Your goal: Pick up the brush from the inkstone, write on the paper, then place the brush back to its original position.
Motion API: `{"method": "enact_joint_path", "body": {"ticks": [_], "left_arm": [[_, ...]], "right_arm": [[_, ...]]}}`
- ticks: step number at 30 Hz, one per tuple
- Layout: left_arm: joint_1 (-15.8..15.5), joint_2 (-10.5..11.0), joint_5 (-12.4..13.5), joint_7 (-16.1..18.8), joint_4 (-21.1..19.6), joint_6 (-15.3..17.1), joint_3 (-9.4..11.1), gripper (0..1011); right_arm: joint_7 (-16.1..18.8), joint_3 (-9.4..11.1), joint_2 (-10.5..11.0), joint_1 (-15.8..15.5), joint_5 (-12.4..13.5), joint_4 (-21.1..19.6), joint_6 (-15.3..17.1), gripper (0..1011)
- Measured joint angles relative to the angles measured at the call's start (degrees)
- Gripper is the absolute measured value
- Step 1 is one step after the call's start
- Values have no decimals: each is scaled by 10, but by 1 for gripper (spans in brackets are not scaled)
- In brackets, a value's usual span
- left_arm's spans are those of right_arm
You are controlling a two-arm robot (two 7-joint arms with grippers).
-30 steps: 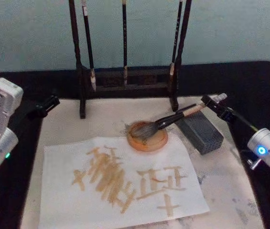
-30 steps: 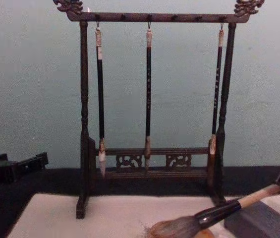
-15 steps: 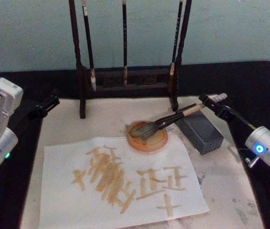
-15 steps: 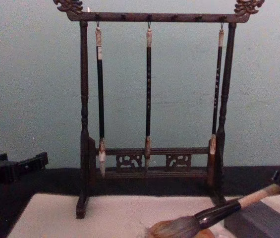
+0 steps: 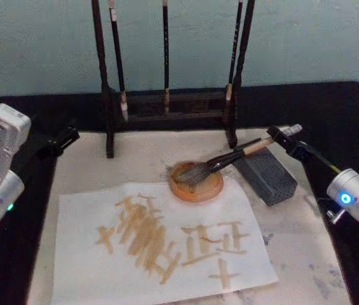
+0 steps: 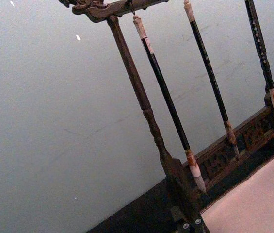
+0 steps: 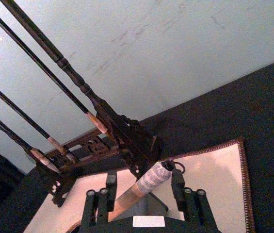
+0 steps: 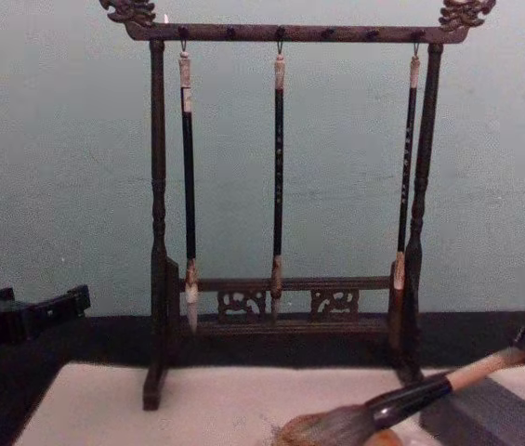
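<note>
Now brush (image 5: 220,162) handle end between spread right jaws.

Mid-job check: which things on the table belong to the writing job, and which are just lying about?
Job: brush, bristles on the inkstone; paper, with tan strokes; right tool, open around the handle end.
Lying about: wooden rack with three thin brushes; grey block; left tool, parked on the left.
</note>
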Motion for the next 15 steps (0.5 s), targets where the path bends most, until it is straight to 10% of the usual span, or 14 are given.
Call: {"method": "enact_joint_path", "body": {"ticks": [15], "left_arm": [[0,0,0,0,0,0,0,1002]], "right_arm": [[0,0,0,-1,0,-1,0,331]]}}
